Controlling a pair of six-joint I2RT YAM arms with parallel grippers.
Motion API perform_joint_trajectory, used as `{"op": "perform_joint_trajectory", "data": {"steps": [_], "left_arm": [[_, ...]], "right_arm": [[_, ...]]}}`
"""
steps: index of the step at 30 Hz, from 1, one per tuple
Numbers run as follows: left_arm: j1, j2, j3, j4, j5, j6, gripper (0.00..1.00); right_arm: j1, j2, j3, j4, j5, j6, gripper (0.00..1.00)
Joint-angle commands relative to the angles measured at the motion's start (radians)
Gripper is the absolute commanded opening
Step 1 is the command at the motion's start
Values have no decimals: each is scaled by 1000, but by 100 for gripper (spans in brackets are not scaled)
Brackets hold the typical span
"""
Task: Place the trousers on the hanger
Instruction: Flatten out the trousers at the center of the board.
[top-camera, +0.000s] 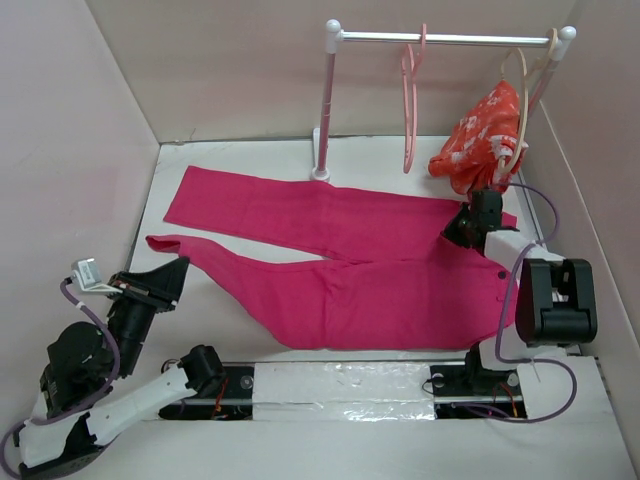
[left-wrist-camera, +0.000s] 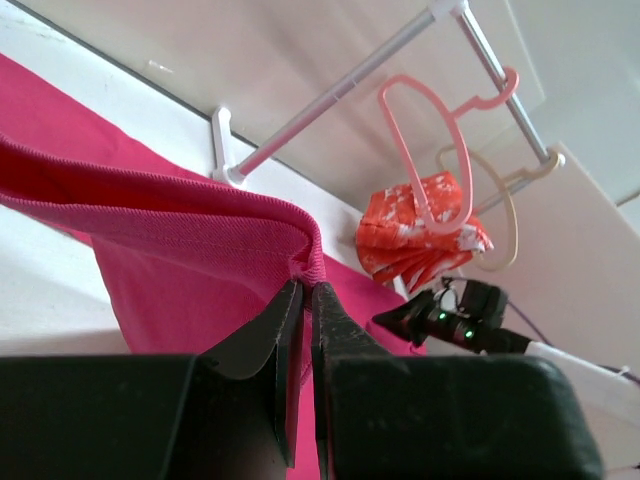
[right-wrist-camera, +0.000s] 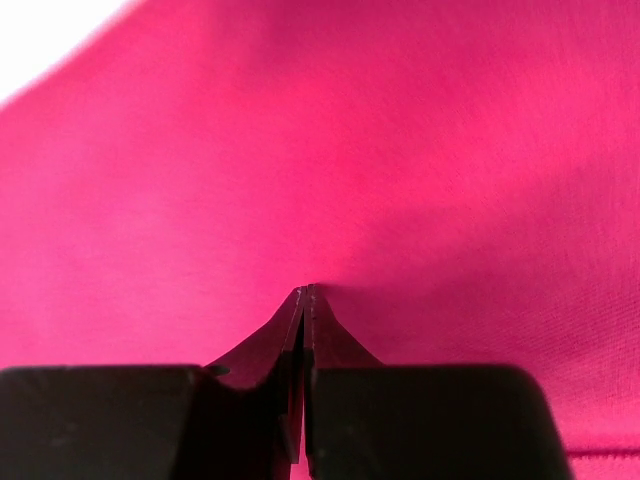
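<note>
Trousers (top-camera: 340, 265): I see them spread flat on the table (top-camera: 240, 155), waist to the right, both legs running left. Left gripper (left-wrist-camera: 305, 290): closed on the edge of the near leg at its left end, the cloth raised in a fold at the tips. Right gripper (right-wrist-camera: 304, 292): closed, tips empty, just over the smooth cloth at the waist end, on the right. Hanger (top-camera: 410, 110): hangs on the rail (top-camera: 440, 38) at the far side, well apart from the left gripper.
</note>
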Motion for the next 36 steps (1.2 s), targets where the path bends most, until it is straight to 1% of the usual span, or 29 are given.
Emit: {"op": "perform_joint_trajectory", "data": {"steps": [1,2,3,4,5,6,7,10,11,13,14,15,16,17,18,19,22,24,25,26,27,28,30,31,32,36], "left_arm": [[2,10,-7,74,45,27,0],[2,5,-10,77,42,36,0],[2,-2,-19,81,40,41,0],[2,-16,-26,89,45,44,0],[2,-21,-31,92,51,45,0],[11,-24,-43,97,58,51,0],[11,-27,-46,108,68,55,0],[44,-16,-56,117,104,81,0],[58,-13,-59,123,124,85,0],[58,-11,-63,128,138,94,0],[58,-11,-65,128,147,96,0],[58,-16,-65,131,149,98,0],[58,-24,-66,132,150,102,0],[58,-28,-68,134,149,104,0],[58,-34,-69,132,147,104,0],[58,-42,-71,132,147,107,0],[58,-42,-70,132,143,114,0],[58,-42,-66,135,147,114,0],[58,-42,-65,135,146,116,0],[58,-42,-65,134,144,116,0],[58,-71,-62,132,141,116,0],[58,-79,-54,129,137,116,0],[58,-88,-50,121,123,119,0],[67,-96,-45,121,118,119,0],[67,-99,-43,120,111,121,0],[95,-91,-53,123,126,125,0]], "right_arm": [[-39,-101,15,25,19,-44,6],[-57,-187,-14,8,39,-34,9],[-107,-233,-85,3,125,-8,13],[-146,-275,-127,5,153,-3,25],[-198,-337,-167,21,168,5,35],[-332,-356,-214,17,108,6,55],[-374,-368,-232,16,101,20,64],[-431,-378,-240,35,108,45,81],[-431,-366,-227,32,115,45,82],[-456,-283,-189,8,122,43,82],[-479,-243,-136,-38,109,46,82],[-479,-199,-115,-44,57,25,81],[-491,-130,-86,-69,46,7,77],[-491,-113,-48,-84,46,2,73],[-482,-102,-45,-78,-14,-9,68],[-482,-94,-40,-70,-42,-14,62],[-473,-24,-3,-86,-120,-38,61],[-436,-1,39,-122,-145,-72,54],[-424,7,46,-124,-157,-81,42],[-412,21,50,-133,-171,-87,35],[-399,26,60,-138,-172,-92,31],[-369,30,70,-138,-172,-96,30],[-332,58,89,-139,-180,-106,24],[-312,76,133,-150,-180,-112,20],[-269,93,159,-164,-180,-116,19],[-191,167,288,-219,-148,-118,18]]}}
